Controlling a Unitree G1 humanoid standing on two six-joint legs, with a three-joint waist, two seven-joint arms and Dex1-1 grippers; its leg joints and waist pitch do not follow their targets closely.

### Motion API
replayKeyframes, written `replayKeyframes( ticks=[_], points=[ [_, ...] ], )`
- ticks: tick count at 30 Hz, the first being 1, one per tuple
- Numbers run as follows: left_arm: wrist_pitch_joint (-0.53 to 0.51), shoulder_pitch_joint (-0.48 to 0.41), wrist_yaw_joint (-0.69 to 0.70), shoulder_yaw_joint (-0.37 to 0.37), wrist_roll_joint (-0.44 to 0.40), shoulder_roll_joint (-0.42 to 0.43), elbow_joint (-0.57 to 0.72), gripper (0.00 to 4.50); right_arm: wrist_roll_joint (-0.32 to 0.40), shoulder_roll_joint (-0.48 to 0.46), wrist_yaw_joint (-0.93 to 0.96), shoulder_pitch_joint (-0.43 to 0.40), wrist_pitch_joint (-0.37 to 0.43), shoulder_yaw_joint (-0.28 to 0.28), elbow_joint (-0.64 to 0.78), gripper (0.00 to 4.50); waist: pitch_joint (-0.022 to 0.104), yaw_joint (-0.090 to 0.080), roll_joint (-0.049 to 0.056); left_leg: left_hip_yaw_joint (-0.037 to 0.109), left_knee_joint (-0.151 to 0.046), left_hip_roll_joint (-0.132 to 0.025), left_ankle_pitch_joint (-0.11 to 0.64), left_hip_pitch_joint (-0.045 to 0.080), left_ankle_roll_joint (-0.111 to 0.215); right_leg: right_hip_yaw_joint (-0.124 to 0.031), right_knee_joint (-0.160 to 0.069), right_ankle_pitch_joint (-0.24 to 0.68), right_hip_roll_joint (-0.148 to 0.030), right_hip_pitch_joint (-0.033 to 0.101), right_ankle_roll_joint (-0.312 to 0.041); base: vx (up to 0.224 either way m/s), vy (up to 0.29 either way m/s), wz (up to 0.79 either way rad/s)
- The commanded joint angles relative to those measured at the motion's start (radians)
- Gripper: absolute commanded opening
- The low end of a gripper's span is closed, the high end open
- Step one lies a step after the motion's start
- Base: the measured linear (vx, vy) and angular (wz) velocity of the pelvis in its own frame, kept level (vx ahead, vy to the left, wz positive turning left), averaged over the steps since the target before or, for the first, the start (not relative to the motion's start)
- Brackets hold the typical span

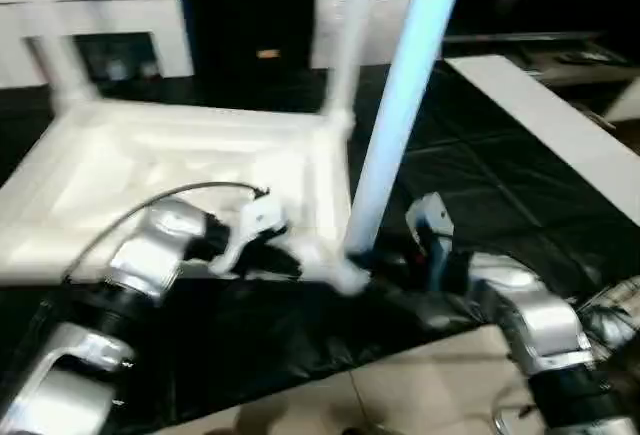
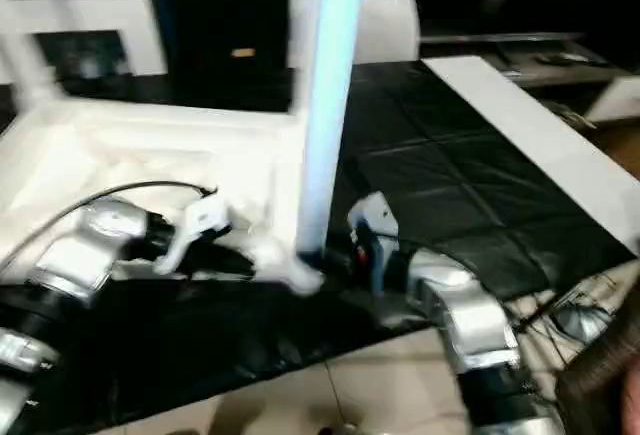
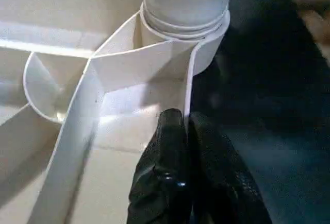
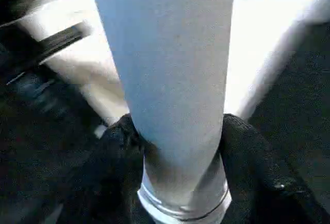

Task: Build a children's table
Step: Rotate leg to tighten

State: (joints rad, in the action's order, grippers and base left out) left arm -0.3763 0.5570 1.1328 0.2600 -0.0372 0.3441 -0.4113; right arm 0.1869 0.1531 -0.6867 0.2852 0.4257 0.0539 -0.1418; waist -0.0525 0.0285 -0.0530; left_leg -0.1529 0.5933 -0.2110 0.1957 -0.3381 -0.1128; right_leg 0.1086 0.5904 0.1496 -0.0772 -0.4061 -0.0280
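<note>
Clamped between the two black fingers of the right gripper [image 4: 180,147]: a long white tapered round plastic leg [image 1: 400,105], gripped near its threaded lower end, one finger [image 4: 116,167] on each side of the shaft. Rising from that grip, tilted slightly and running out past the top of the head views. Seated, at its base, at the near right corner socket [image 3: 206,44] of the white rectangular plastic tabletop [image 1: 150,175] (how deep it sits cannot be told).

Pinched thin on the tabletop's upright side wall [image 3: 188,87], just beside that same corner: the left gripper [image 3: 186,131], its fingers [image 3: 165,172] pressed nearly together with the white edge between them.

Lying upside down on a black sheet [image 1: 470,185], the tabletop, ribbed underside up, with a curved rib [image 3: 38,92] visible in the left wrist view. Standing upright at the far right corner, a second white leg [image 1: 345,45]; at the far left corner, a third white leg [image 1: 55,45].

Reaching in from below in both head views, the robot's silver forearms [image 1: 150,255], with a thin dark cable [image 1: 170,195] looping over the left one.

Beyond the sheet, a white cabinet [image 1: 110,15] at the far left and a long flat white board [image 1: 560,135] lying at the right. Nearest the camera, pale floor tiles [image 1: 400,385].
</note>
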Motion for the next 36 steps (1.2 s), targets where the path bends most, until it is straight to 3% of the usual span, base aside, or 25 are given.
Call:
replayKeyframes(
  ticks=[1,3,7,8,9,10,13,22,25,27,31,36],
  points=[
    [-0.023,0.013,-0.057,0.035,0.063,-0.126,0.093,0.00,0.007,-0.097,0.059,0.051,0.016,0.098,-0.017,1.94,0.061,0.002,0.007,0.001,-0.073,-0.009,0.242,-0.017,0.005,-0.039,-0.098,0.543,-0.066,0.053,-0.059,0.000,0.000,0.00],
    [-0.081,0.016,-0.217,0.008,0.035,-0.207,0.096,0.00,-0.025,-0.199,0.222,0.108,0.022,0.067,-0.088,1.94,0.063,-0.009,0.008,0.001,-0.073,-0.010,0.227,-0.016,0.008,-0.042,-0.093,0.497,-0.063,0.050,-0.080,0.000,0.000,0.00],
    [-0.114,0.014,-0.304,-0.012,0.005,-0.248,0.112,0.00,-0.056,-0.264,0.319,0.151,0.013,0.051,-0.135,1.94,0.071,-0.016,0.011,-0.003,-0.070,-0.011,0.158,-0.020,0.032,-0.051,-0.074,0.340,-0.058,0.057,-0.123,0.000,0.000,0.00],
    [-0.115,0.013,-0.307,-0.012,0.004,-0.248,0.114,0.00,-0.057,-0.267,0.317,0.150,0.008,0.052,-0.135,1.94,0.073,-0.016,0.006,-0.005,-0.069,-0.010,0.145,-0.021,0.039,-0.052,-0.072,0.312,-0.057,0.058,-0.128,0.000,0.000,0.00],
    [-0.120,0.008,-0.310,-0.008,0.000,-0.242,0.125,0.00,-0.061,-0.270,0.304,0.140,-0.006,0.057,-0.122,2.49,0.078,-0.013,0.009,-0.006,-0.065,-0.012,0.084,-0.025,0.054,-0.056,-0.055,0.192,-0.057,0.062,-0.161,0.000,0.000,0.00],
    [-0.118,0.006,-0.307,-0.005,-0.002,-0.236,0.129,0.00,-0.061,-0.269,0.300,0.135,-0.010,0.058,-0.115,2.63,0.076,-0.012,0.008,-0.008,-0.065,-0.012,0.075,-0.025,0.062,-0.056,-0.054,0.170,-0.056,0.061,-0.169,0.000,0.000,0.00],
    [-0.105,-0.006,-0.287,0.001,-0.007,-0.198,0.143,0.00,-0.054,-0.245,0.265,0.100,-0.027,0.057,-0.077,2.86,0.072,-0.010,0.011,-0.009,-0.068,-0.013,0.093,-0.023,0.073,-0.056,-0.056,0.181,-0.058,0.062,-0.178,0.000,0.000,0.00],
    [-0.027,-0.027,-0.177,-0.007,0.009,-0.096,0.144,0.00,-0.018,-0.103,0.126,0.019,-0.058,0.036,0.022,3.66,0.063,-0.001,0.015,-0.009,-0.073,-0.014,0.191,-0.016,0.052,-0.054,-0.077,0.343,-0.058,0.057,-0.129,0.000,0.000,0.00],
    [0.053,-0.033,-0.036,0.005,0.031,-0.014,0.120,0.00,0.000,0.052,-0.051,-0.013,-0.081,0.013,0.059,3.96,0.064,0.010,0.014,-0.010,-0.071,-0.014,0.196,-0.014,0.058,-0.056,-0.082,0.363,-0.058,0.058,-0.109,0.000,0.000,0.00],
    [0.069,-0.033,-0.017,0.008,0.034,-0.005,0.116,0.00,0.003,0.070,-0.073,-0.015,-0.084,0.012,0.061,4.08,0.064,0.013,0.016,-0.010,-0.070,-0.015,0.186,-0.016,0.064,-0.056,-0.077,0.336,-0.058,0.055,-0.122,0.000,0.000,0.00],
    [0.150,-0.024,0.113,0.042,0.052,0.057,0.086,0.00,0.022,0.194,-0.226,-0.005,-0.100,0.027,0.047,4.44,0.063,0.024,0.017,-0.011,-0.070,-0.018,0.191,-0.011,0.064,-0.056,-0.076,0.341,-0.058,0.053,-0.134,0.000,0.000,0.00],
    [0.208,-0.007,0.227,0.079,0.064,0.095,0.058,0.00,0.034,0.273,-0.369,0.031,-0.124,0.068,0.009,4.44,0.064,0.036,0.017,-0.011,-0.071,-0.019,0.201,-0.009,0.060,-0.055,-0.072,0.327,-0.060,0.054,-0.153,0.000,0.000,0.00]
  ],
)
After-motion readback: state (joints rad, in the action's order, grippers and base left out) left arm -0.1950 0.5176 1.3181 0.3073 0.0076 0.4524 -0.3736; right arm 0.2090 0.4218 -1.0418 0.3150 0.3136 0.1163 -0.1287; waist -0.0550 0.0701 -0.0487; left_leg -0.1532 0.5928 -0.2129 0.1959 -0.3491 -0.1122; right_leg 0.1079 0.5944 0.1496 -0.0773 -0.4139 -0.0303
